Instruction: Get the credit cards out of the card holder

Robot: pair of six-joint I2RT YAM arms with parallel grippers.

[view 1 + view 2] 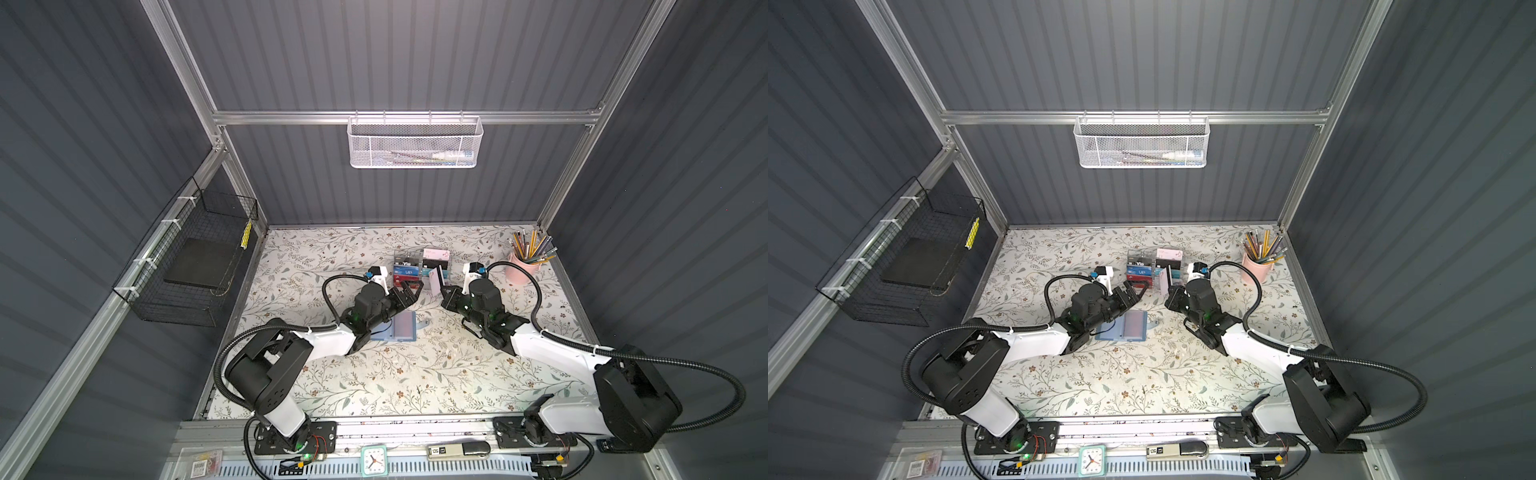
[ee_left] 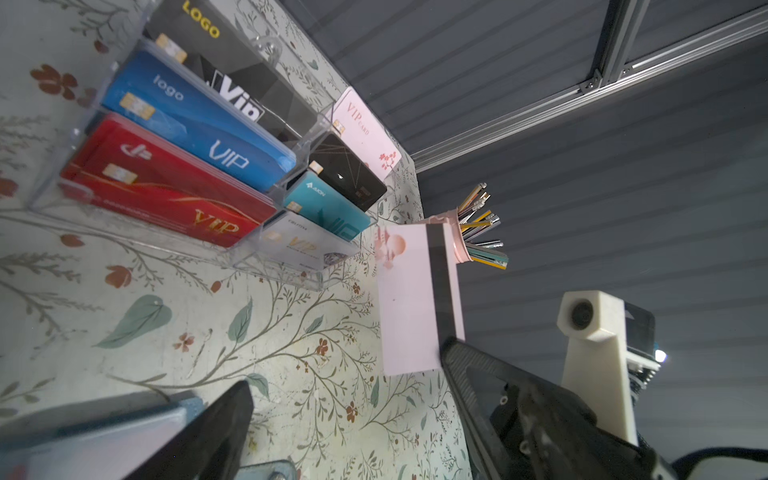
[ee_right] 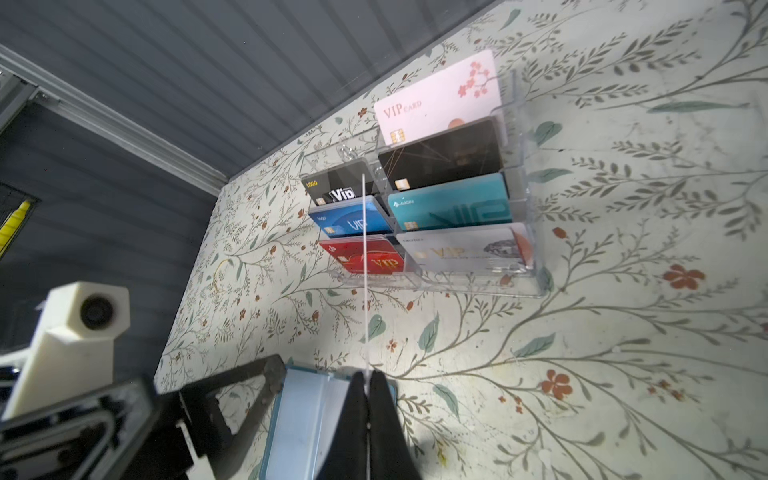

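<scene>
An enclosed cell is shown from above. Dark grey ribbed walls are framed by aluminium rails. The tabletop is covered in a pale floral print. At 12 o'clock a white mesh basket is hung from the back rail. At 9 o'clock a black wire basket is fixed to the side wall. At 2 o'clock a pink cup of pencils is stood. At 6 o'clock a small clock is seen.
</scene>
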